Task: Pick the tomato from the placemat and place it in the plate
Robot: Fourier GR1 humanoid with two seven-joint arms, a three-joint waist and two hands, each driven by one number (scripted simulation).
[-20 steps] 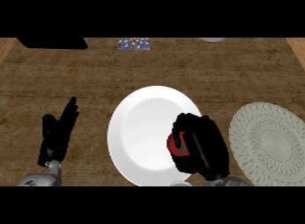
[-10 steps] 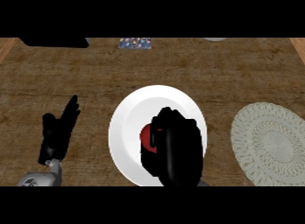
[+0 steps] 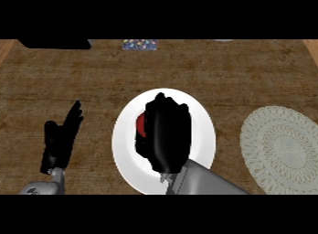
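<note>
At the left, the left robot hand (image 3: 59, 137) is seen held still above the wooden tabletop (image 3: 209, 68), fingers straight and together, pointing away. In the middle, the white plate (image 3: 201, 132) is covered by the right robot hand (image 3: 165, 132), whose fingers are curled round the red tomato (image 3: 140, 125); the tomato is held over the plate's left half, its long axis not discernible. At the right, the round pale placemat (image 3: 286, 148) lies bare.

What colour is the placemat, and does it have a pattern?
Pale grey-white, with a lacy ringed pattern. The placemat shows best in the head view, right of the plate.
</note>
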